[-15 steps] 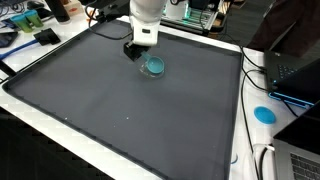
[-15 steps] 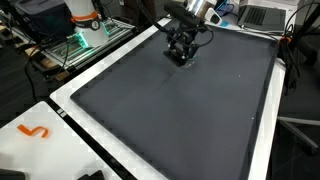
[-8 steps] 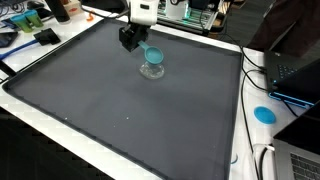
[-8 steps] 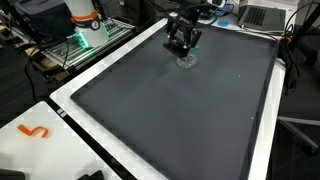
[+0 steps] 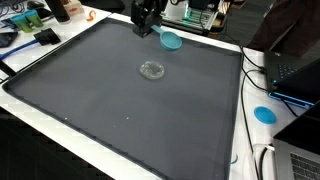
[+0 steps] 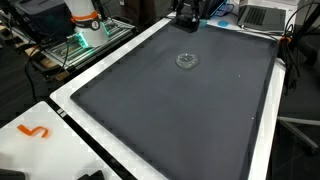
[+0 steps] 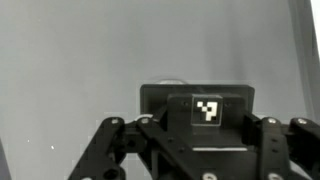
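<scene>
The gripper (image 5: 150,28) hangs above the far edge of the dark mat (image 5: 120,115), fingers closed on the handle of a blue scoop (image 5: 172,40) held tilted and clear of the surface. Nearer on the mat, well apart, sits a small clear dish (image 5: 152,69), uncovered. Its contents are too small to tell.

Exterior view: you look down steeply from well back, the gripper (image 5: 145,20) at the far edge of the grey mat (image 5: 120,100).
Exterior view: another corner, equally distant, gripper (image 6: 187,14) farthest from you.
Wrist view: close behind the gripper, facing the grey mat (image 7: 80,50) below it.
Shared: both exterior views hold most of the grey mat.
</scene>
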Robot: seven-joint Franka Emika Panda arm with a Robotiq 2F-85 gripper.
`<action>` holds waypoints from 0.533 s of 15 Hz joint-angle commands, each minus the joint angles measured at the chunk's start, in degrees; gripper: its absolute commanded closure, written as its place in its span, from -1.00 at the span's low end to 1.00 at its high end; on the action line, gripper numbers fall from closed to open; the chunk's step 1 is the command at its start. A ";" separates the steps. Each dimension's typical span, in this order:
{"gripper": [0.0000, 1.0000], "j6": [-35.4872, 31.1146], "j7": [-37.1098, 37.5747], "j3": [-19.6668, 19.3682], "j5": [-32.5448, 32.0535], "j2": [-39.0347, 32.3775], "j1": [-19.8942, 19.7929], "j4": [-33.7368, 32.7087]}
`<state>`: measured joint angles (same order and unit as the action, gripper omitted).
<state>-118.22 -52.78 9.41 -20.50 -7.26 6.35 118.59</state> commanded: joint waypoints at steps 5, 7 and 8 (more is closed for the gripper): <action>0.43 -2.62 10.62 2.53 3.83 4.42 3.84 1.80; 0.43 -3.60 15.81 2.90 3.02 3.44 4.67 1.06; 0.43 -4.32 18.85 3.00 2.17 2.83 5.04 0.79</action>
<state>-120.36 -40.73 12.27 -17.57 -4.14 10.42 118.84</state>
